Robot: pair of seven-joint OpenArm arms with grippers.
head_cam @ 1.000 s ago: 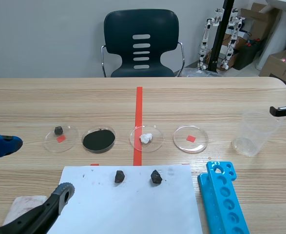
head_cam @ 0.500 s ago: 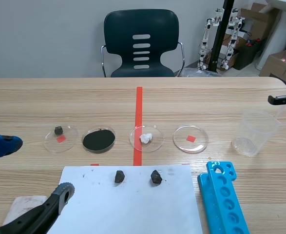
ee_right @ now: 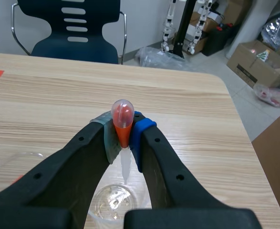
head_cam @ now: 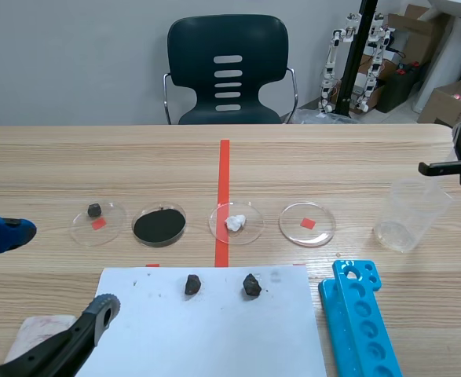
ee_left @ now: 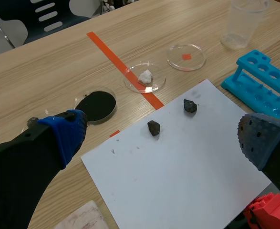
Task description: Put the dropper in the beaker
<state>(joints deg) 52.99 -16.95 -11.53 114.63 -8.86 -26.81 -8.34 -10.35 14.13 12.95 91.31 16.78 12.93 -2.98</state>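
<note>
Wood table [head_cam: 309, 165]: right gripper [ee_right: 123, 138] clamps dropper [ee_right: 122, 114] at its soft red bulb, tip above beaker [ee_right: 112, 205]. Likely light, squashy, stem fragile; squeeze gently. Left gripper [ee_left: 162, 138] gapes, empty.

Wooden table [head_cam: 332, 157] bears petri dishes [head_cam: 293, 228], paper [head_cam: 214, 334], rack [head_cam: 329, 295], beaker [head_cam: 409, 212].

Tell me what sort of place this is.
Probably a robotics lab staged as a chemistry bench: petri dishes, a blue test-tube rack and a clear beaker sit on the wooden table, with small humanoid robots and cardboard boxes behind.
</note>
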